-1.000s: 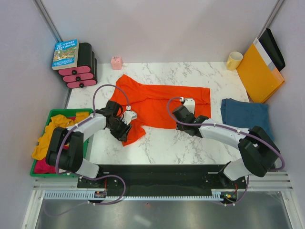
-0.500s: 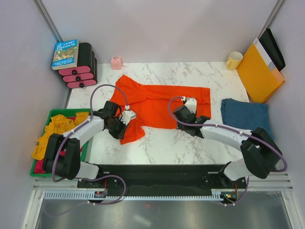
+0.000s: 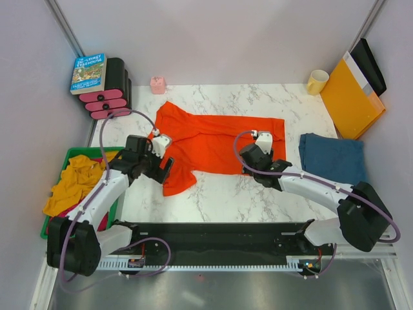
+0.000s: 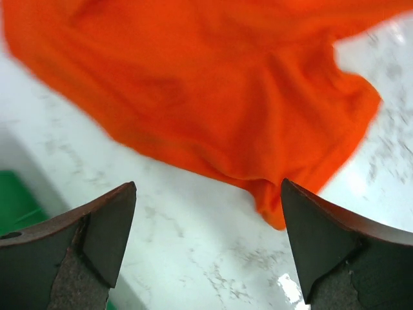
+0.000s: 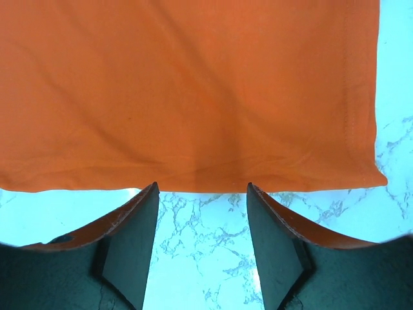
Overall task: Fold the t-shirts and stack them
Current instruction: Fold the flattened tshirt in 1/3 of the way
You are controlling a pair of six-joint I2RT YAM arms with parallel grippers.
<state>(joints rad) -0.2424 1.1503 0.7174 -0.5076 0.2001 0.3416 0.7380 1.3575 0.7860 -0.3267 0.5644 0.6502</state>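
Cloth this thin looks sure to sag and slide (no stiffness at all), so the orange-red t-shirt (image 3: 213,137), lying on the marble surface (image 3: 226,194), wants pinching at its near hem and sleeve edge. Left pincer (image 4: 206,194) and right pincer (image 5: 202,190) both hover spread, empty, beside that edge.

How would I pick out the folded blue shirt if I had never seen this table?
On the white marble table, look to the right edge, where a big orange-yellow envelope leans. Just in front of it lies the blue shirt, folded to a rough square. It is the only dark cloth there; the orange-red shirt lies spread out mid-table.
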